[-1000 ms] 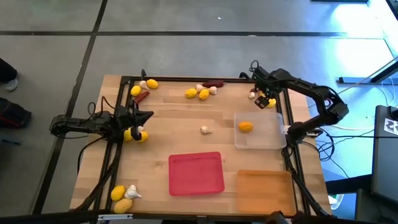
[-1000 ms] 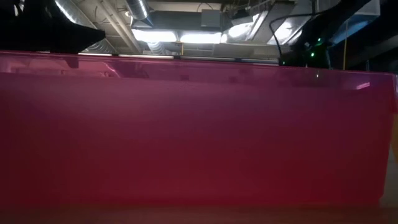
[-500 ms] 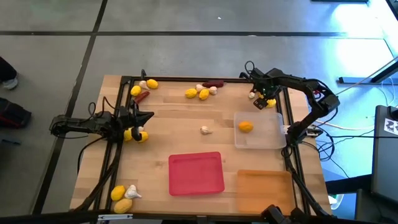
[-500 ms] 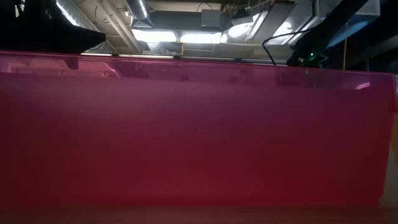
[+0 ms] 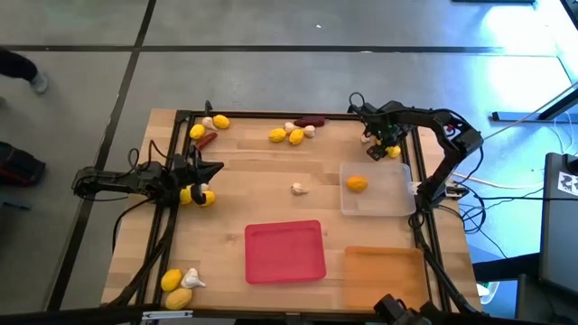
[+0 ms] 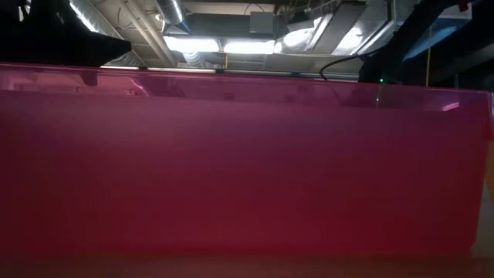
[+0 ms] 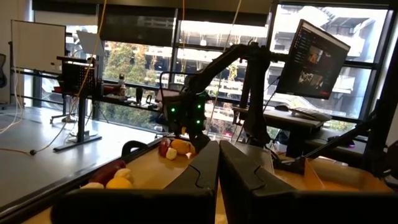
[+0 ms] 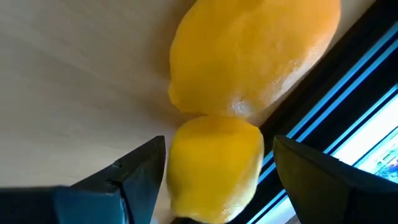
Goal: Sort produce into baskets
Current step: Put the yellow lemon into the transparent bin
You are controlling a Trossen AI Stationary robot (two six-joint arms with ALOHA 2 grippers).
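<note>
While the left hand [image 5: 215,168] waits shut and empty at the table's left edge beside a lemon and garlic pair [image 5: 195,195], the right hand [image 5: 383,144] is down at the far right corner of the table [image 5: 271,181], fingers spread wide with a lemon [image 8: 214,165] sitting between them, not yet pinched as far as the wrist view shows. A bigger, orange-coloured, mango-like fruit touches the lemon, right against the table's edge rail. Judging by look: lemons are light, firm, rounded, with waxy skin, so likely slippery and prone to roll or squirt out if pinched off-centre. Best grip is across the short middle of the oval, fingers square to it, moderate squeeze. The neighbour is touching, so closing may nudge it; the rail leaves little room on that side. The clear tray [image 5: 377,190] sits near the right hand and already holds one orange-coloured, mango-like fruit, so it's the likely target. The red tray [image 5: 284,251] and orange tray [image 5: 384,275] at the near side look empty. Other lemons, garlic and chili lie scattered along the far edge [image 5: 293,134] and near left corner [image 5: 179,285].
</note>
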